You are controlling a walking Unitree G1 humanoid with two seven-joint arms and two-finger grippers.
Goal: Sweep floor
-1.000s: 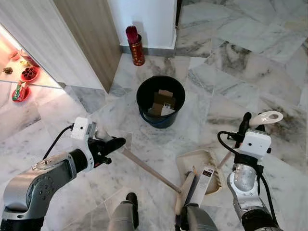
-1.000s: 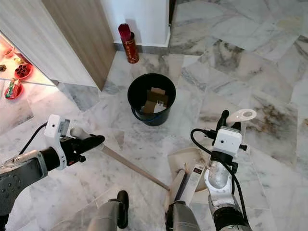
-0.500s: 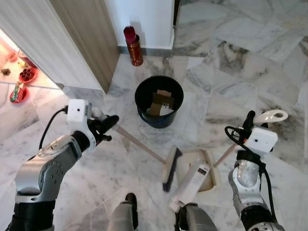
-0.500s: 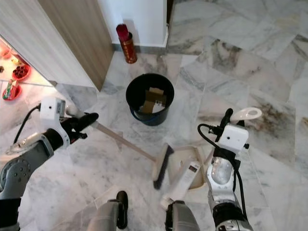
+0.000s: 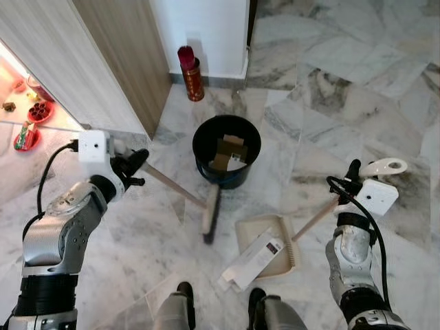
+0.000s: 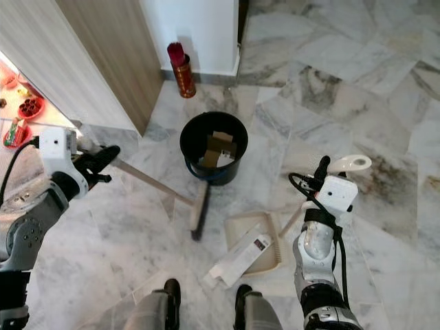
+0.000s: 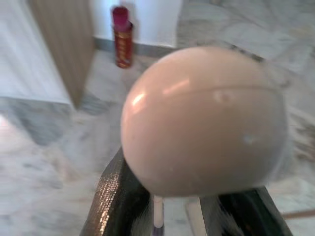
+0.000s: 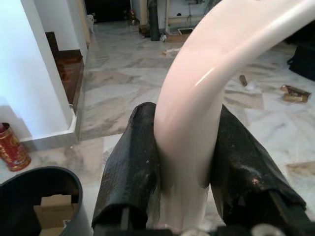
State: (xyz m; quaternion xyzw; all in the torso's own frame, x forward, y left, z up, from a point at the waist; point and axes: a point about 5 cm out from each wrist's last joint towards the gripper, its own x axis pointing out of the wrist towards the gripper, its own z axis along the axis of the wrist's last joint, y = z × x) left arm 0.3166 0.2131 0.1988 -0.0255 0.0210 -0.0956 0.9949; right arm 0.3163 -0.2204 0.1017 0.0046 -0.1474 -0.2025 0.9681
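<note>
My left gripper [image 5: 133, 167] is shut on the top of the broom handle [image 5: 168, 184]; the rounded handle end [image 7: 204, 120] sits between its fingers [image 7: 110, 199]. The broom head [image 5: 210, 214] rests on the marble floor just in front of the black bin [image 5: 227, 150]. My right gripper [image 5: 352, 179] is shut on the cream dustpan handle [image 8: 197, 113]. The dustpan [image 5: 267, 236] lies flat on the floor in front of my feet. A flat white carton [image 5: 251, 260] lies half on the pan, half on the floor.
The black bin holds cardboard pieces [image 5: 225, 150]. A red canister [image 5: 191, 67] stands against the white wall. A wooden panel [image 5: 127, 55] and a lit shelf with red dishes [image 5: 29, 134] are on the left. My feet [image 5: 184, 297] show at the bottom.
My left arm has swung up and to the left, dragging the broom head from the dustpan toward the bin. The white carton slid partly off the pan. The camera tilted slightly.
</note>
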